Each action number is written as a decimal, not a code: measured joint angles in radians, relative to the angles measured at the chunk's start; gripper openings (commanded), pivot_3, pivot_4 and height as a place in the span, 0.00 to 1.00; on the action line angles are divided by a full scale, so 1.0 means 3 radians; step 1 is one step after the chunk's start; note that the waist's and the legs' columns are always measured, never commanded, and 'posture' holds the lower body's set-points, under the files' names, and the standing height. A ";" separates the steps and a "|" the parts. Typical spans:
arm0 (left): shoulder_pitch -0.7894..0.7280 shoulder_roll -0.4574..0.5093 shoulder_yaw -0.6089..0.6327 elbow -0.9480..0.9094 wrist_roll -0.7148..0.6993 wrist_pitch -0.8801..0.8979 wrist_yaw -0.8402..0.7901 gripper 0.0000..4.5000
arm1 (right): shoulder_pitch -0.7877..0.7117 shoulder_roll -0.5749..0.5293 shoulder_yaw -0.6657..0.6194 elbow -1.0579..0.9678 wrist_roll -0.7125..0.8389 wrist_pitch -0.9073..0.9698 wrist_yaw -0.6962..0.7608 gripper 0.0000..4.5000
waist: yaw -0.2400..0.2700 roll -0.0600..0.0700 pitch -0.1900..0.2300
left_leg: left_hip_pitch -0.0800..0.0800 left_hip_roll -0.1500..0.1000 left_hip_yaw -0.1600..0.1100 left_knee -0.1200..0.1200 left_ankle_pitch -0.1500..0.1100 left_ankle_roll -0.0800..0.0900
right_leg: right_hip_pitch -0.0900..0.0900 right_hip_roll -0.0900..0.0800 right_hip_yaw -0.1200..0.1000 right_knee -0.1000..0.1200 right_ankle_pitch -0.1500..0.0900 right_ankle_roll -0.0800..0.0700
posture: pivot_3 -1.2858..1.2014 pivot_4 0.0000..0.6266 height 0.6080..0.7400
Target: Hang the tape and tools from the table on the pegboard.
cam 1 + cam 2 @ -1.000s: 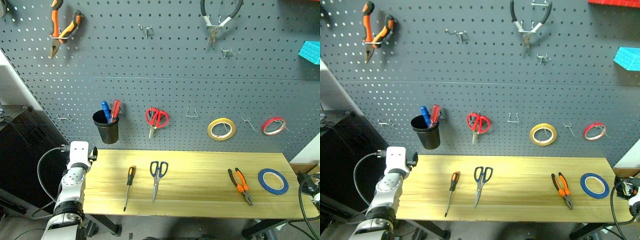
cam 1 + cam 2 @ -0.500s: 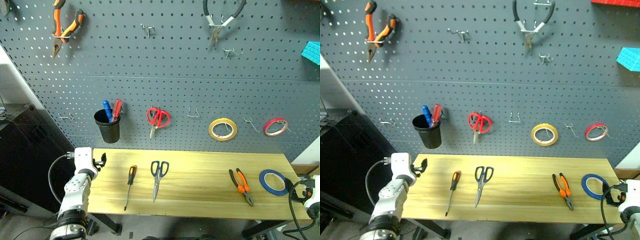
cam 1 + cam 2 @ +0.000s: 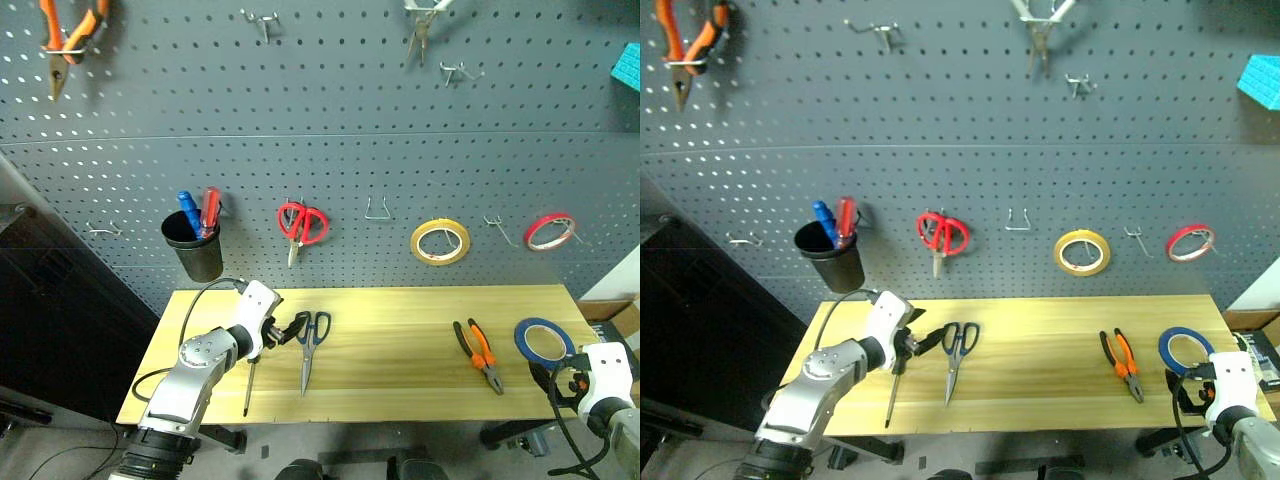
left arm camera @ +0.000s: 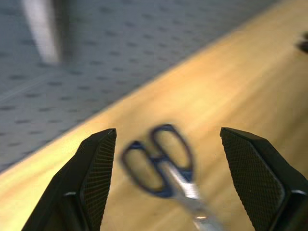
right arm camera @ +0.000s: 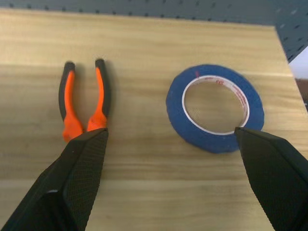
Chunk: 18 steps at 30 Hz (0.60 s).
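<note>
4 task things lie flat on the table (image 3: 400, 345) in the head view: screwdriver (image 3: 247, 385), scissors (image 3: 310, 340), pliers (image 3: 478, 355) and blue tape (image 3: 543, 340), under the pegboard (image 3: 330, 150). The left gripper (image 3: 290, 327) is just beside the scissors handles. In the left wrist view, its fingers (image 4: 98, 168) stand apart, empty. In the right wrist view, the right gripper (image 5: 175, 166) is spread wide over pliers and tape, empty.

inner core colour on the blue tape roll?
White, on the blue tape; clearest in the right wrist view.
</note>
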 measured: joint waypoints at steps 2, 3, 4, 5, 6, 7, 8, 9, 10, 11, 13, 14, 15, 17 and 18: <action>-0.0130 0.0052 -0.0089 -0.0130 0.0015 0.0207 -0.0028 0.82 | -0.0169 -0.0118 0.0043 0.0149 -0.0020 0.0028 0.0062 1.00 | -0.0017 -0.0004 0.0064 | -0.0001 0.0001 0.0001 0.0000 0.0000 0.0000 | 0.0000 0.0000 0.0000 -0.0001 0.0000 0.0000 | 0.52 0.33 1.00; -0.0174 0.0062 -0.0106 -0.0205 0.0012 0.0282 -0.0049 0.82 | -0.0276 -0.0166 0.0054 0.0251 -0.0034 0.0033 0.0099 1.00 | -0.0028 -0.0007 0.0094 | -0.0001 0.0002 0.0002 0.0000 0.0000 0.0000 | -0.0001 0.0000 -0.0001 -0.0001 0.0000 0.0000 | 0.52 0.35 1.00; -0.0205 0.0068 -0.0109 -0.0262 0.0004 0.0321 -0.0081 0.82 | -0.0370 -0.0205 0.0066 0.0337 -0.0044 0.0035 0.0122 1.00 | -0.0039 -0.0010 0.0116 | -0.0003 0.0003 0.0002 -0.0002 0.0000 0.0000 | -0.0003 0.0000 -0.0001 -0.0003 0.0000 -0.0001 | 0.52 0.36 1.00; -0.0225 0.0086 -0.0117 -0.0326 -0.0004 0.0362 -0.0106 0.82 | -0.0463 -0.0233 0.0092 0.0428 -0.0064 0.0033 0.0148 1.00 | -0.0047 -0.0014 0.0142 | -0.0005 0.0004 0.0002 -0.0002 -0.0001 0.0000 | -0.0005 0.0001 -0.0003 -0.0003 0.0000 -0.0001 | 0.52 0.38 1.00; -0.0254 0.0126 -0.0143 -0.0413 -0.0013 0.0385 -0.0161 0.82 | -0.0610 -0.0277 0.0143 0.0594 -0.0094 0.0029 0.0198 1.00 | -0.0054 -0.0019 0.0170 | -0.0013 0.0007 0.0002 -0.0001 -0.0001 0.0000 | -0.0010 0.0001 -0.0005 -0.0004 0.0001 -0.0002 | 0.52 0.39 1.00; -0.0275 0.0153 -0.0171 -0.0497 -0.0027 0.0397 -0.0208 0.82 | -0.0709 -0.0306 0.0175 0.0699 -0.0117 0.0022 0.0228 1.00 | -0.0063 -0.0019 0.0199 | -0.0021 0.0009 0.0003 0.0001 -0.0001 0.0000 | -0.0015 0.0001 -0.0010 -0.0005 0.0003 -0.0004 | 0.52 0.40 1.00; -0.0290 0.0173 -0.0196 -0.0578 -0.0038 0.0405 -0.0252 0.82 | -0.0797 -0.0323 0.0200 0.0802 -0.0137 0.0006 0.0268 1.00 | -0.0064 -0.0020 0.0212 | -0.0030 0.0011 0.0002 0.0003 -0.0001 0.0001 | -0.0022 0.0001 -0.0013 -0.0006 0.0003 -0.0005 | 0.53 0.41 1.00; -0.0299 0.0212 -0.0231 -0.0667 -0.0047 0.0404 -0.0308 0.82 | -0.0897 -0.0343 0.0251 0.0926 -0.0153 -0.0015 0.0310 1.00 | -0.0067 -0.0023 0.0230 | -0.0041 0.0013 0.0002 0.0005 -0.0001 0.0000 | -0.0032 0.0001 -0.0017 -0.0006 0.0004 -0.0007 | 0.53 0.43 1.00; -0.0307 0.0234 -0.0242 -0.0779 -0.0076 0.0398 -0.0385 0.82 | -0.1010 -0.0377 0.0321 0.1063 -0.0193 -0.0047 0.0373 1.00 | -0.0069 -0.0022 0.0263 | -0.0049 0.0016 0.0002 0.0007 -0.0001 0.0000 | -0.0038 0.0001 -0.0021 -0.0006 0.0007 -0.0011 | 0.53 0.43 1.00; -0.0310 0.0237 -0.0245 -0.0822 -0.0093 0.0386 -0.0420 0.82 | -0.1045 -0.0387 0.0344 0.1114 -0.0219 -0.0070 0.0397 1.00 | -0.0068 -0.0021 0.0279 | -0.0059 0.0016 0.0003 0.0009 0.0000 0.0000 | -0.0049 0.0001 -0.0022 -0.0005 0.0008 -0.0012 | 0.53 0.44 1.00; -0.0318 0.0291 -0.0279 -0.0900 -0.0103 0.0261 -0.0518 0.82 | -0.1186 -0.0415 0.0443 0.1323 -0.0274 -0.0125 0.0487 1.00 | -0.0068 -0.0024 0.0312 | -0.0062 0.0019 0.0006 0.0009 0.0000 0.0000 | -0.0052 0.0002 -0.0024 -0.0005 0.0009 -0.0013 | 0.53 0.46 1.00; -0.0317 0.0311 -0.0291 -0.0954 -0.0106 0.0173 -0.0578 0.82 | -0.1282 -0.0425 0.0489 0.1455 -0.0297 -0.0160 0.0537 1.00 | -0.0069 -0.0024 0.0340 | -0.0063 0.0020 0.0008 0.0010 0.0000 0.0000 | -0.0053 0.0001 -0.0023 -0.0004 0.0010 -0.0015 | 0.54 0.48 1.00; -0.0316 0.0321 -0.0299 -0.0992 -0.0119 0.0124 -0.0623 0.82 | -0.1360 -0.0431 0.0533 0.1568 -0.0324 -0.0188 0.0576 1.00 | -0.0069 -0.0024 0.0360 | -0.0063 0.0021 0.0010 0.0011 0.0000 0.0000 | -0.0053 0.0002 -0.0023 -0.0005 0.0011 -0.0015 | 0.54 0.48 1.00; -0.0318 0.0354 -0.0300 -0.1042 -0.0152 0.0052 -0.0717 0.82 | -0.1520 -0.0435 0.0615 0.1802 -0.0402 -0.0267 0.0639 1.00 | -0.0068 -0.0027 0.0398 | -0.0063 0.0021 0.0011 0.0011 0.0000 0.0000 | -0.0053 0.0002 -0.0023 -0.0005 0.0011 -0.0016 | 0.54 0.50 1.00; -0.0318 0.0389 -0.0310 -0.1049 -0.0157 -0.0009 -0.0782 0.82 | -0.1637 -0.0446 0.0691 0.2002 -0.0452 -0.0334 0.0668 1.00 | -0.0069 -0.0029 0.0414 | -0.0063 0.0022 0.0013 0.0010 0.0000 0.0000 | -0.0054 0.0002 -0.0023 -0.0005 0.0011 -0.0016 | 0.55 0.50 1.00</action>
